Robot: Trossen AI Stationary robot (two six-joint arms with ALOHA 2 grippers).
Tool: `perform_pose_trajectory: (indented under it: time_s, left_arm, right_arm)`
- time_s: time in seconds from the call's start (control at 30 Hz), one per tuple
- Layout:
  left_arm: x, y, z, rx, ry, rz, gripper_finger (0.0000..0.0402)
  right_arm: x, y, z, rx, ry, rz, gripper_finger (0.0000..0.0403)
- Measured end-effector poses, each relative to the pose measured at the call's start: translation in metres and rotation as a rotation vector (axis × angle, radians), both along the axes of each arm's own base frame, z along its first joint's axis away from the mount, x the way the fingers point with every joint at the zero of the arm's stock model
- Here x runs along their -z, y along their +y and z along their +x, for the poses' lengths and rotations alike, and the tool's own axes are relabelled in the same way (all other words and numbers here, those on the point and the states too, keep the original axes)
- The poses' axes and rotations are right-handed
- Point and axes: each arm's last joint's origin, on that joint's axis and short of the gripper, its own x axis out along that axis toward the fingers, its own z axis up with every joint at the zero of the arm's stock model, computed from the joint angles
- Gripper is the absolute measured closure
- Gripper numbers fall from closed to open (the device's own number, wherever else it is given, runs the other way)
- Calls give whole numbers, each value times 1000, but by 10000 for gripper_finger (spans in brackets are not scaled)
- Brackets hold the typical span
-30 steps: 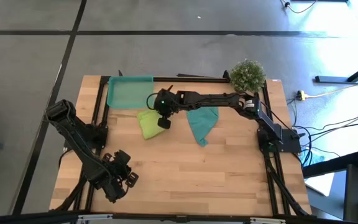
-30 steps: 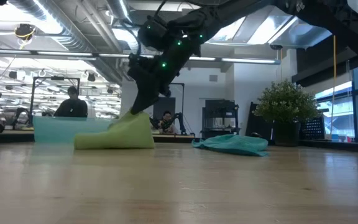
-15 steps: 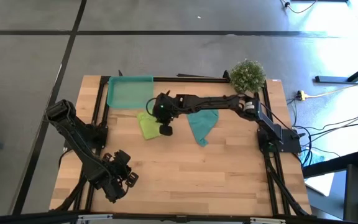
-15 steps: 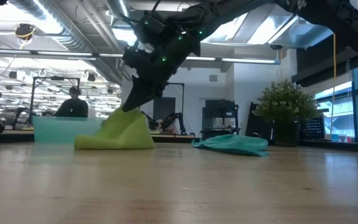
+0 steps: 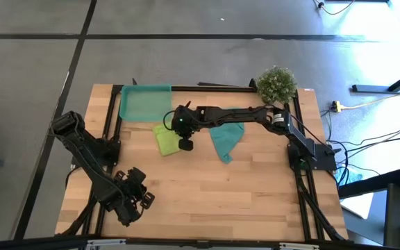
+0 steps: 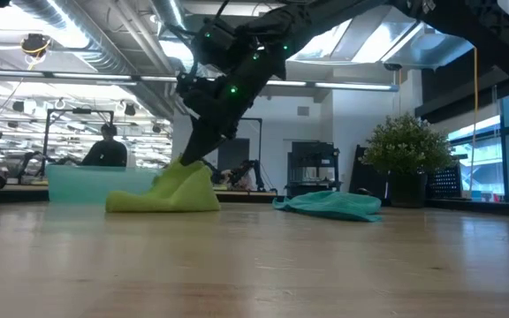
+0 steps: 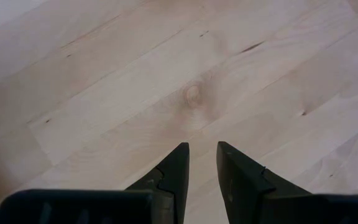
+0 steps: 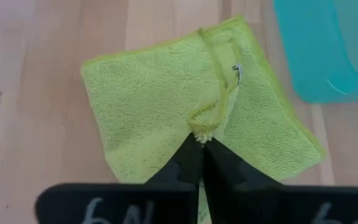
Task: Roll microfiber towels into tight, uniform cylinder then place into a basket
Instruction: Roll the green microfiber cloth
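Wooden tabletop point(image 5: 255, 201) gives you plenty of bare room: the whole near half is open boards, with only the left arm parked at its near-left corner. Your left gripper point(image 7: 202, 163) hangs over bare wood there, its two fingers nearly together with a thin gap between them and nothing in it.

Your right arm reaches from the right side across the far half of the table. Its gripper point(image 8: 199, 144) is pinched shut on a raised fold of the green towel point(image 8: 154, 112), gripping the hemmed edge where it bunches up. In the low view you see that fold pulled up into a peak under the gripper point(image 6: 193, 159) while the rest of the towel point(image 6: 162, 199) lies on the wood. From above, the towel point(image 5: 164, 139) sits left of centre, folded over on itself, not rolled.

Watch the far-left edge: the basket point(image 5: 144, 103) lies at the back of the table, and the green towel's far corner comes just beside its near rim; the wrist view shows the basket's rim point(image 8: 316, 56) close to the towel, though you cannot tell whether they touch.

The teal towel point(image 5: 226, 139) lies crumpled right of the green one, partly under the right arm, a strip of bare wood between the two cloths. A potted plant point(image 5: 276, 83) stands at the far-right corner, well apart from both towels.
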Motion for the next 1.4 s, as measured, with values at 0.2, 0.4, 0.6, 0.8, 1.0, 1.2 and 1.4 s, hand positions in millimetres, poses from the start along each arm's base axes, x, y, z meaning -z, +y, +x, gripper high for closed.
perform_pose_trajectory:
  time_s: [0.2, 0.4, 0.6, 0.8, 1.0, 1.2, 1.4]
  left_arm:
    - [0, 0, 0, -1, 0, 0, 324]
    - [0, 0, 0, -3, -1, -1, 324]
    - [0, 0, 0, -4, -1, -1, 324]
    - [0, 0, 0, -3, -1, -1, 324]
    - [0, 0, 0, -3, -1, -1, 324]
    - [0, 0, 1, -8, -1, -2, 324]
    - [0, 0, 1, -9, -2, -2, 324]
  right_arm:
    - [0, -1, 0, 20, 2, -31, 339]
    - [-6, -5, 1, 80, 1, -165, 284]
    - [-42, -1, 2, -12, 5, -102, 267]
    - [-29, 16, 0, -144, 36, 51, 266]
    - [19, 16, -5, -116, 63, 71, 266]
    - [51, 14, -21, -95, 155, 100, 266]
    - [62, 31, -28, -141, 181, 177, 266]
